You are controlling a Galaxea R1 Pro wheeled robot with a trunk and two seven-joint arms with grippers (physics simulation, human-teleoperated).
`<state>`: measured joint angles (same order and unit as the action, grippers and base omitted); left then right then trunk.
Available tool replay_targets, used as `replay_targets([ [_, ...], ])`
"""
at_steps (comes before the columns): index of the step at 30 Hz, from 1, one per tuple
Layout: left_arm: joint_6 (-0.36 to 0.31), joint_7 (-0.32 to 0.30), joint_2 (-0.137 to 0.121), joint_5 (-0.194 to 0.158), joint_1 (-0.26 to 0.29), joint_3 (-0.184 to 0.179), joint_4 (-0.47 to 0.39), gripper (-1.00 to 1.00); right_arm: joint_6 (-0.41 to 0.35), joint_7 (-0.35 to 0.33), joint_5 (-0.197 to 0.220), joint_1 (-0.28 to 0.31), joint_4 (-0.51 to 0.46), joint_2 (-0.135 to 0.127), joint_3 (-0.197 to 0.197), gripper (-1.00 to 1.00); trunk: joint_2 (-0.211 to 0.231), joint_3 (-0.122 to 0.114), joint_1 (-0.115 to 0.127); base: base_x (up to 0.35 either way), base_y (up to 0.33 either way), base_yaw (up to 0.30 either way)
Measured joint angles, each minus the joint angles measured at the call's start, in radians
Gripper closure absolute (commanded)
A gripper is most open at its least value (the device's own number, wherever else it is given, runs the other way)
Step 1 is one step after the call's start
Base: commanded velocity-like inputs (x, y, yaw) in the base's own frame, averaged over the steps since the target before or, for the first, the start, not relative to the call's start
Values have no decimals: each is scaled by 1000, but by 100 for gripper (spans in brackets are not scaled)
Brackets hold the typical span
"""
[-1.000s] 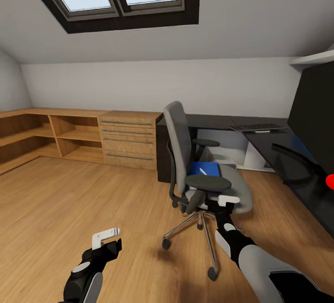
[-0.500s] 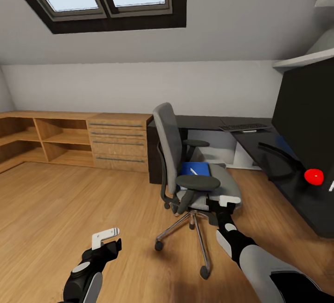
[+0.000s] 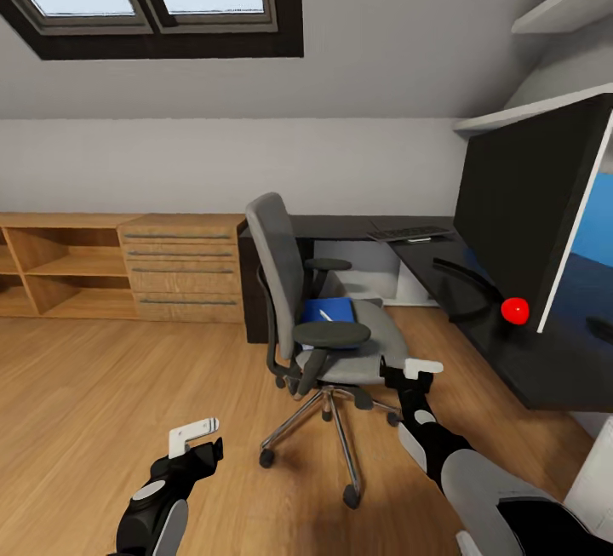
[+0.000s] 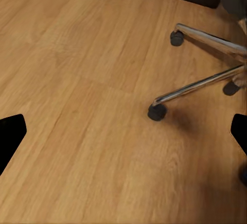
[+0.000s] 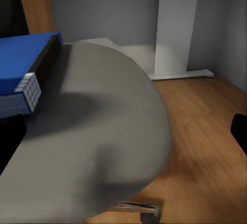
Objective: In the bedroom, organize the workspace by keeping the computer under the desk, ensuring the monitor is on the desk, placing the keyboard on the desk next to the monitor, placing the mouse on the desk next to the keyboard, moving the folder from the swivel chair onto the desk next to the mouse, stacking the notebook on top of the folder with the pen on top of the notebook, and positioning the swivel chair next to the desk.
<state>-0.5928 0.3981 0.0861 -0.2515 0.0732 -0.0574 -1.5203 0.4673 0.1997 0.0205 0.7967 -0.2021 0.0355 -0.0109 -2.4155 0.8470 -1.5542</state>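
With the right pincer [image 3: 415, 373] spread, ungrasping, at the swivel chair's [image 3: 319, 300] near seat edge, the chair could be nudged and the blue folder [image 3: 328, 311] on its seat slid off.

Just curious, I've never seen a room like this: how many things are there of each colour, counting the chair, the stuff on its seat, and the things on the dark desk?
Grey swivel chair: 1
Blue folder: 1
White pen: 1
Black keyboard: 1
Black monitor: 1
Red ball-like object: 1
Black mouse-like object: 1
Total: 7

Grey swivel chair [image 3: 328, 318] upright beside dark desk [image 3: 477, 318]; blue folder [image 3: 328, 311] flat on seat, white pen [image 3: 325, 315] on top; keyboard [image 3: 409, 233] on desk, far end.
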Motion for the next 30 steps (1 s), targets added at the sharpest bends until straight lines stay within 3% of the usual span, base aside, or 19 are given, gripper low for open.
replay_targets([
  [5,0,0,0,0,0,0,0,-100,0,-2,9,0,1,1,0,-100,0,-4,0,0,0,-166],
  [17,0,0,0,0,0,0,0,-100,-13,-6,70,-1,11,4,4,-100,0,-4,0,0,0,-10],
  [18,0,0,0,0,0,0,0,-100,-22,-8,106,-1,11,5,11,-100,0,-5,0,0,0,0],
  [19,0,0,0,0,0,0,-1,-100,-61,-28,211,0,7,6,29,-100,0,-5,0,0,0,0],
  [26,0,1,0,1,0,0,-4,-100,-180,-132,438,2,-5,3,44,-100,0,-5,0,0,0,0],
  [30,0,2,0,1,0,1,-4,-100,-245,-176,589,4,-15,-11,52,-100,0,-5,0,0,0,0],
])
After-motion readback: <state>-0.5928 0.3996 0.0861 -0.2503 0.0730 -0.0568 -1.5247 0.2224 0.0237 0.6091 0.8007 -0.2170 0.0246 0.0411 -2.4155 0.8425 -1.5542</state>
